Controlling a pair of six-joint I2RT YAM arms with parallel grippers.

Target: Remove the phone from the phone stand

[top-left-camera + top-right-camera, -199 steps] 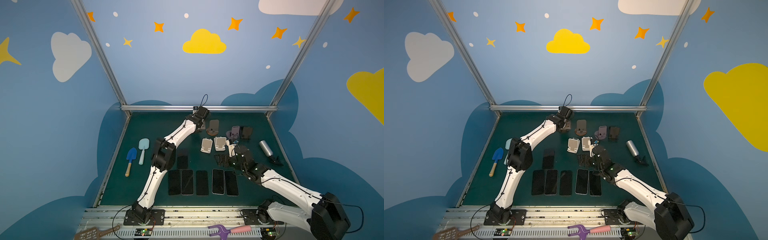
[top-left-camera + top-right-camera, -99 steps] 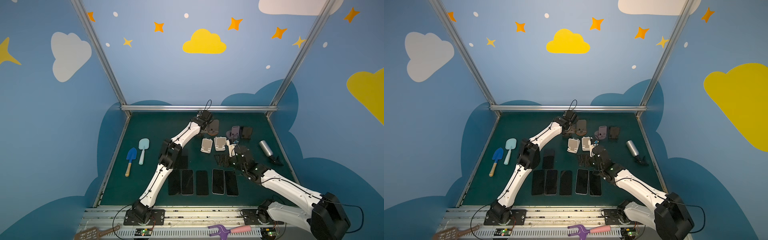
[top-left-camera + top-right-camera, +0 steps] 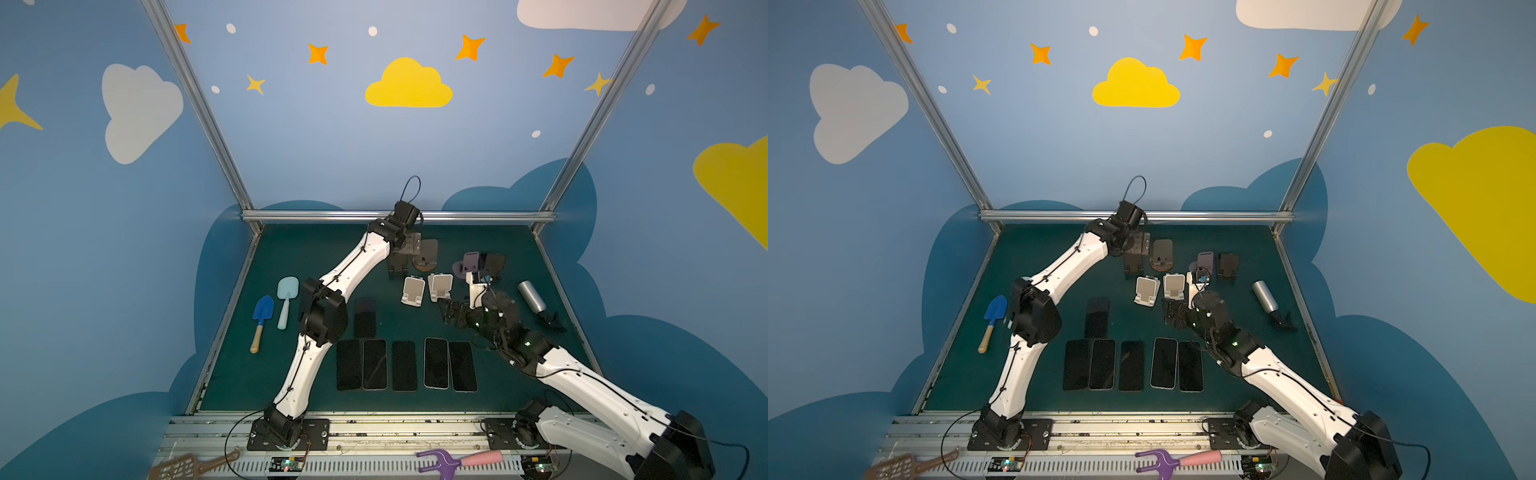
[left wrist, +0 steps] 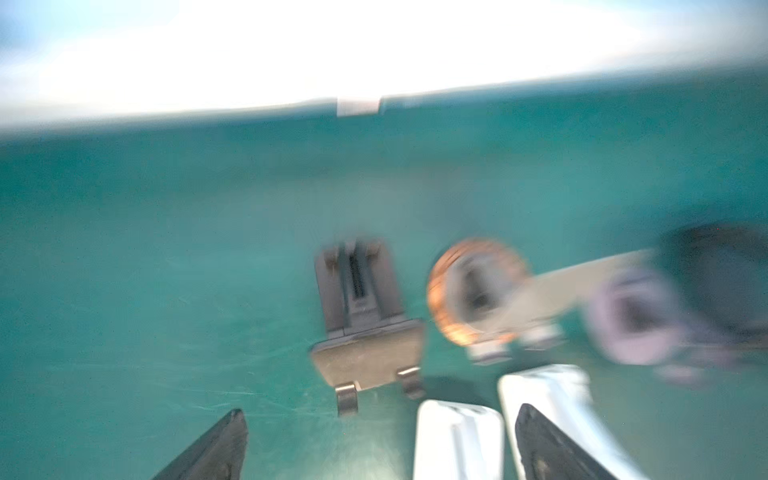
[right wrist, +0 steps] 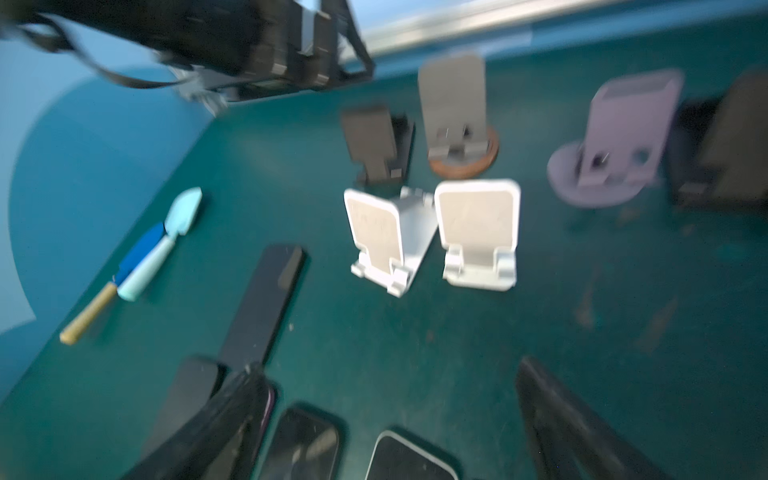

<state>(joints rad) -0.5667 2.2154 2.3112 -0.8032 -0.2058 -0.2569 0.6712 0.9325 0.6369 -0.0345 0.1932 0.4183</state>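
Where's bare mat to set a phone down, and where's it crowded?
Bare mat: the back-left corner between the back rail and the pale blue trowel; the strip between the white stands and the row of phones. Crowded: the back stands.

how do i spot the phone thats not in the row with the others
On the green mat, find the row of five phones lying side by side near the front. Just behind its left end, one more dark phone lies flat, alone, the only one out of line.

A robot lab cell — aluminium frame, cloud-painted walls, 2 bench-mounted arms.
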